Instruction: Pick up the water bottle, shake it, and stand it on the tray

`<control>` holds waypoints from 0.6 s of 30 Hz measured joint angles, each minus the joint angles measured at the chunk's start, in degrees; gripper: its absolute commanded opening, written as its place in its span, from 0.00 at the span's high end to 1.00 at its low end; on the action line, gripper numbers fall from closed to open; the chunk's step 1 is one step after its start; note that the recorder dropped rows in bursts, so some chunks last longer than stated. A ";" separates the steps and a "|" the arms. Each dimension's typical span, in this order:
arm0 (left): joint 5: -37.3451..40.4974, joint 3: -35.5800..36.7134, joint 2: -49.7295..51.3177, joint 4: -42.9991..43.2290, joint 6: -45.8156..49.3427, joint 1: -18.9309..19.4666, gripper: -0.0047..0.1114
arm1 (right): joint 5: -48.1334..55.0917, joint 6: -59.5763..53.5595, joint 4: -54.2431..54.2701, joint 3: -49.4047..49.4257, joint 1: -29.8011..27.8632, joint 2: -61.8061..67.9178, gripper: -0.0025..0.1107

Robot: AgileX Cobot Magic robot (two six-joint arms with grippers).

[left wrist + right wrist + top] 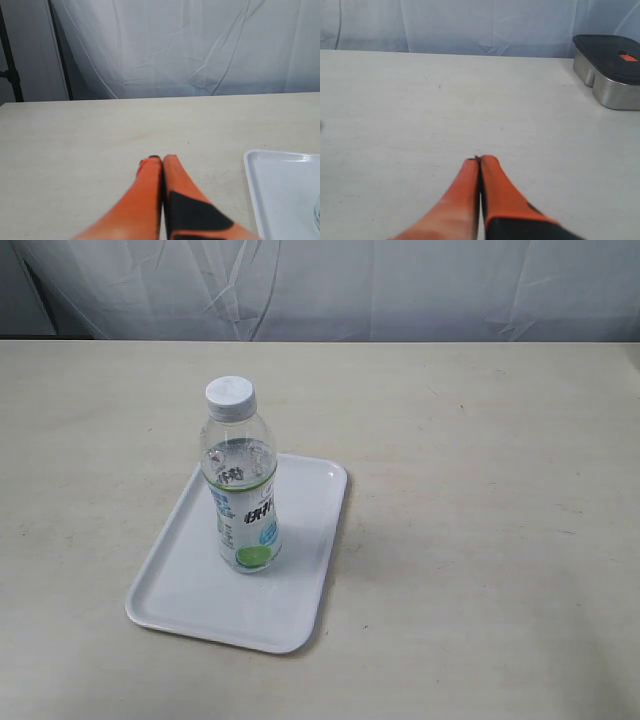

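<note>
The water bottle (241, 480), clear with a white cap and a white-blue label with a green circle, stands upright on the white tray (190, 590) in the exterior view. No arm shows in that view. In the left wrist view my left gripper (161, 159) is shut with nothing in it, orange fingers pressed together above the bare table; a corner of the tray (280, 190) lies off to one side, and a sliver of the bottle (317, 220) shows at the frame edge. My right gripper (479, 160) is shut and empty over the table.
A white curtain (320, 285) hangs behind the beige table (480, 490). In the right wrist view a metal container with a dark lid (610, 67) sits near the table's far corner. A dark stand pole (10, 55) rises beyond the table in the left wrist view.
</note>
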 measured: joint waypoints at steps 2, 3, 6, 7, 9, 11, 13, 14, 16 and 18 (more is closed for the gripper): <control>0.00 0.00 0.00 0.00 0.00 0.00 0.96 | 0.00 0.00 0.00 0.00 0.00 0.00 0.95; 0.00 0.00 0.00 0.00 0.00 0.00 0.96 | 0.00 0.00 0.00 0.00 0.00 0.00 0.95; 0.00 0.00 0.00 0.00 0.00 0.00 0.96 | 0.09 0.00 0.00 0.00 0.00 0.00 0.95; 0.00 0.00 0.00 0.00 0.00 0.00 0.96 | 0.09 0.00 0.00 0.00 0.00 0.00 0.95; 0.00 0.00 0.00 0.00 0.00 0.00 0.96 | 0.23 0.00 0.00 0.00 0.00 0.00 0.95; 0.00 0.00 0.00 0.00 0.00 0.00 0.96 | 0.27 0.00 0.00 0.00 0.00 0.00 0.95; 0.00 0.00 0.00 0.00 0.00 0.00 0.96 | 0.27 0.00 0.00 0.00 0.00 0.00 0.95; 0.00 0.00 0.00 0.00 0.00 0.00 0.96 | 0.27 0.00 0.00 0.00 0.00 0.00 0.95; 0.00 0.00 0.00 0.00 0.00 0.00 0.96 | 0.37 0.00 0.08 0.00 0.00 0.00 0.95; 0.00 0.00 0.00 0.00 0.00 0.00 0.96 | 0.37 0.00 0.08 0.00 0.00 0.00 0.95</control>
